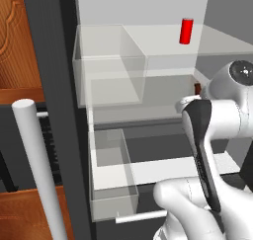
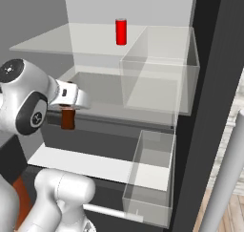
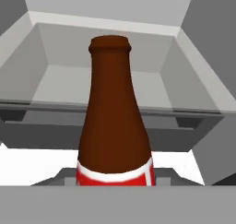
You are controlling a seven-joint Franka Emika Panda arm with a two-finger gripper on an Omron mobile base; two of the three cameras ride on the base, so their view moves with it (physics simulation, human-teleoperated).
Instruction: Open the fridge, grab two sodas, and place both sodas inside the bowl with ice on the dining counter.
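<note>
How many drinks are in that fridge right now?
2: a red can on the upper shelf, and a brown bottle lower down at the pincer. Others may be hidden.

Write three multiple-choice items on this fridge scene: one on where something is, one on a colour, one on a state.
1. Where does the red can stand?
A. on the upper clear shelf
B. in the lower door bin
C. on the floor

2. What colour is the bottle at the gripper?
A. green
B. dark brown
C. clear

3. How is the fridge?
A. shut
B. open
C. lying on its side

Answers: 1 A, both base views show the can upright on the top shelf. 2 B, the hand view shows a brown neck above a red label. 3 B, its white inside and clear shelves are exposed.
</note>
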